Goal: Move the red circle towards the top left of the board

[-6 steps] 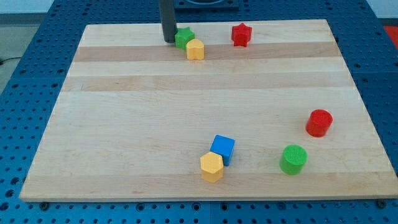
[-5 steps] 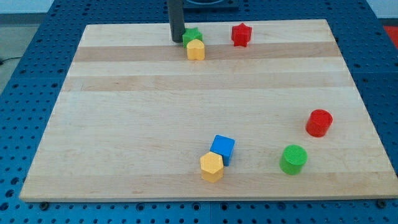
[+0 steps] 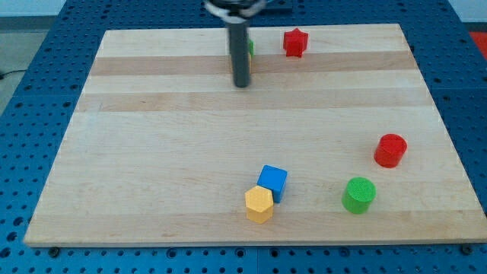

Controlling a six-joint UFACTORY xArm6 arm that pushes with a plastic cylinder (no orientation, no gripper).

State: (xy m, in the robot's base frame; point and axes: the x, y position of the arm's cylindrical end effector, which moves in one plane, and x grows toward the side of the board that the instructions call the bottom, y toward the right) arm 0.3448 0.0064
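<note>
The red circle, a short red cylinder, stands near the board's right edge, below the middle. My tip is on the board near the view's top centre, far up and left of the red circle. The rod covers most of a green star block and a yellow block; only slivers show at the rod's right side.
A red star block lies at the top, right of the rod. A green cylinder stands just below-left of the red circle. A blue cube and a yellow hexagon block touch near the bottom centre. The wooden board has blue pegboard around it.
My tip has moved right and down the view, from left of the green star to in front of the green and yellow blocks, hiding them. The other blocks have not moved.
</note>
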